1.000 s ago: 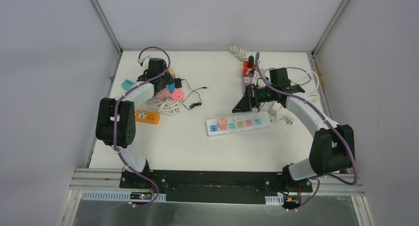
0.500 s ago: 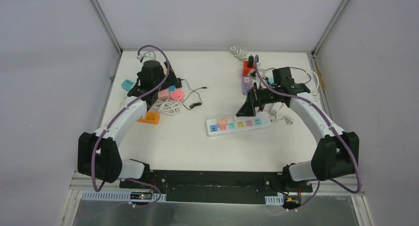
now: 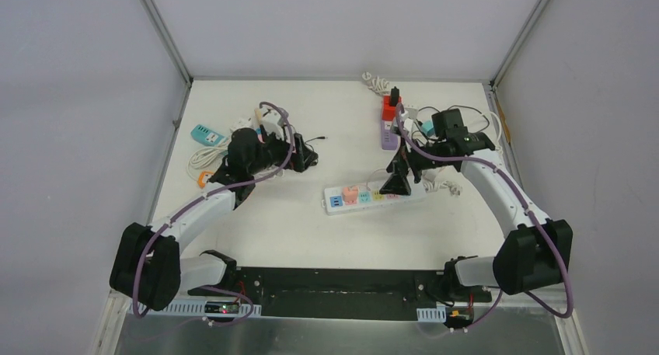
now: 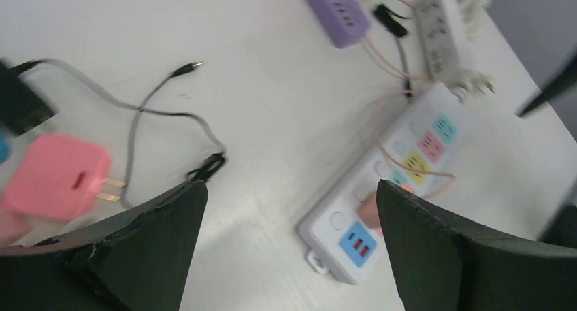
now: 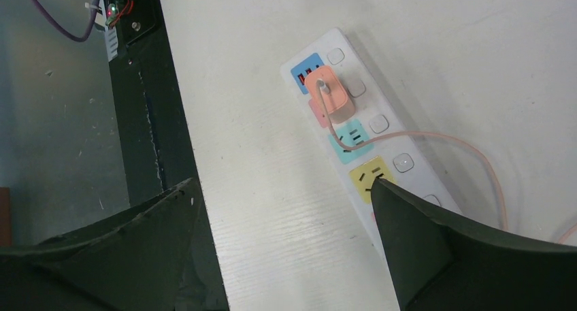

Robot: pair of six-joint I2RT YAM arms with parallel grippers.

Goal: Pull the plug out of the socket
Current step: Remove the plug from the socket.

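A white power strip [image 3: 339, 201] with coloured sockets lies mid-table. A peach plug [image 3: 350, 192] stands in its second socket from the left, beside the blue USB panel, and a thin peach cord trails off it. In the right wrist view the plug [image 5: 330, 100] shows clearly on the strip [image 5: 381, 131]. My right gripper [image 3: 396, 184] hovers open over the strip's middle, and one of its fingertips [image 5: 381, 188] covers only the edge of the yellow socket in its view. My left gripper [image 3: 305, 154] is open above bare table, left of the strip. Its view shows the strip [image 4: 354, 239] and the blurred plug [image 4: 371, 207].
A loose pink adapter [image 4: 58, 178] and a thin black cable [image 4: 170, 113] lie near the left gripper. A purple strip [image 3: 388, 131], a red one [image 3: 390, 106] and white cords sit at the back right. A teal strip [image 3: 203, 133] lies far left. A black rail [image 5: 146, 120] runs along the near table edge.
The left arm swung from the back-left pile toward the centre and its jaws opened wider. The right gripper came nearer and now hangs over the strip.
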